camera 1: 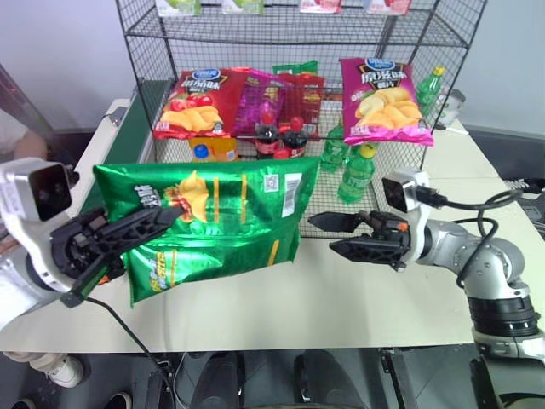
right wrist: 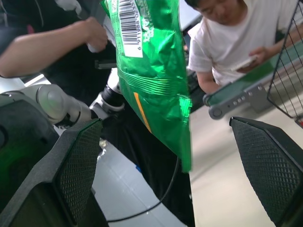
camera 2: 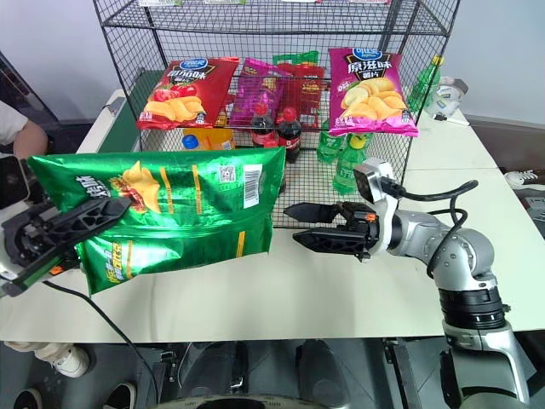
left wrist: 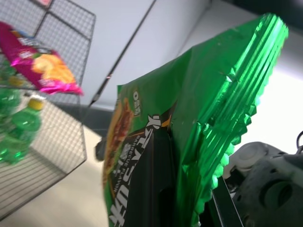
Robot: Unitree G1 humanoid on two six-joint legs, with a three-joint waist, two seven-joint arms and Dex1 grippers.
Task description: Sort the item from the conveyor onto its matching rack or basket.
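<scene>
1. At the left, the left gripper (camera 1: 140, 223) had its jaws clamped on one end of the green crisp bag (camera 1: 213, 213), which hung lengthwise in the air above the table (camera 1: 281, 307), in front of the rack (camera 1: 145, 51)
2. The conveyor (camera 1: 136, 119) ran behind and to the left of the bag, beside the rack; the bag was clear of it
3. To the right of the bag, the right gripper (camera 1: 345, 235) was held level with its jaws spread wide and empty, pointing at the free end of the bag, near it but not touching
4. Judgement on the step in hand: it appeared to be a handover or a two-handed support of the bag. To do it well, the right jaws should close on the sealed edge rather than the puffed body, and the left jaws should not let go until that grip is firm. The bag is glossy and likely to slip
5. Rack contents, left to right: on the middle tier, a red crisp bag (camera 1: 194, 104), a purple-and-red bag (camera 1: 264, 98) and a magenta-pink bag (camera 1: 385, 100); below them, an orange-filled bottle (camera 1: 213, 150), dark cola bottles (camera 1: 281, 136) and green bottles (camera 1: 356, 175)
6. The upper tier carried small packs (camera 1: 243, 7), too cut off to identify
</scene>
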